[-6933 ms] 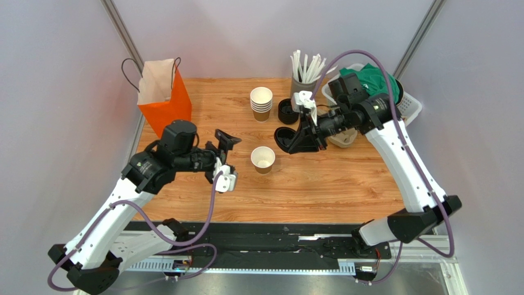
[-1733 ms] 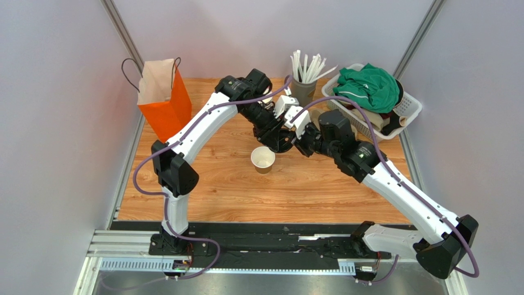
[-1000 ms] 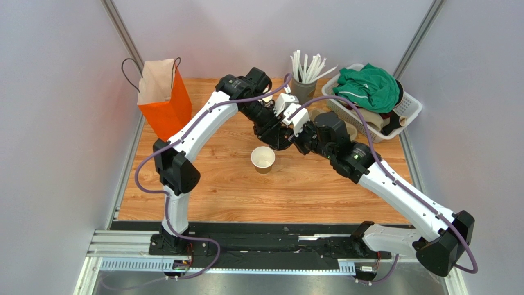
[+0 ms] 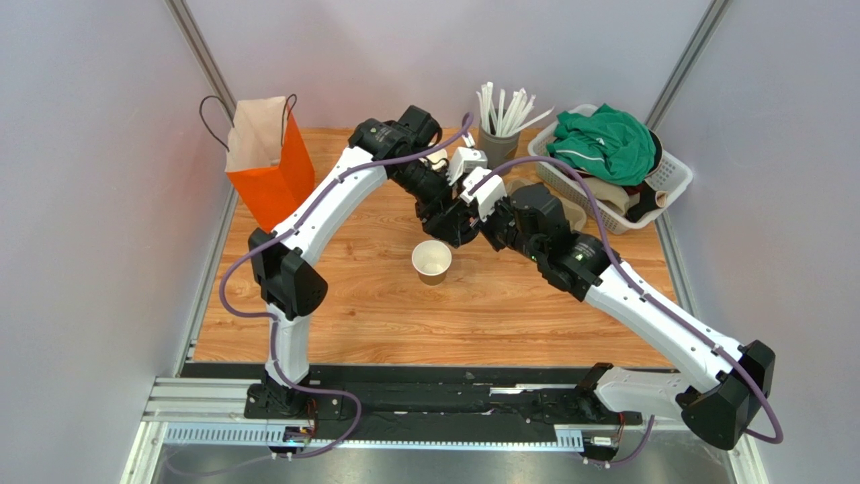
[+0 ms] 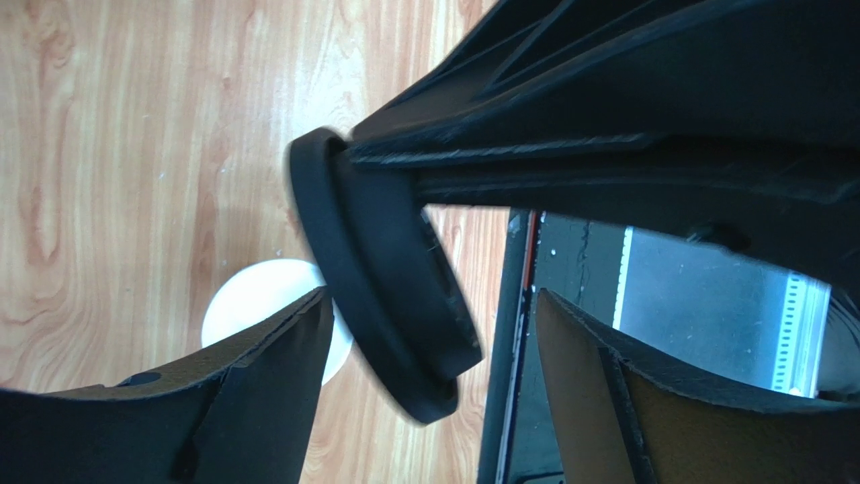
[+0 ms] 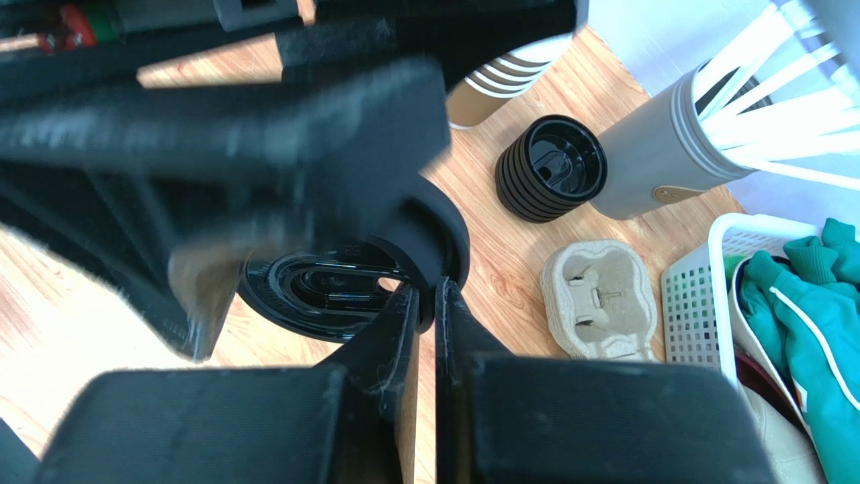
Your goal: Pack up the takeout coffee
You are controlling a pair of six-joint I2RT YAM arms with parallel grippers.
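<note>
The takeout coffee [image 4: 432, 260] is standing lidless mid-frame on the table [image 4: 505, 313]. We are guessing it is light and squashy, so hold its sides softly. The right end effector [image 6: 426, 292] is pinching the black lid [image 6: 313, 292] by its rim; the left end effector [image 5: 424, 333] is gaping wide, holding nothing.

I see a smooth wood table [image 4: 404, 313]. The lid [image 6: 303, 292] is shiny black plastic. The paper cup [image 4: 432, 260] and orange paper bag [image 4: 275, 171] look matt. The basket [image 4: 674, 176] is white plastic, the green cloth [image 4: 606, 141] soft, the cup carrier [image 6: 596, 297] rough.
</note>
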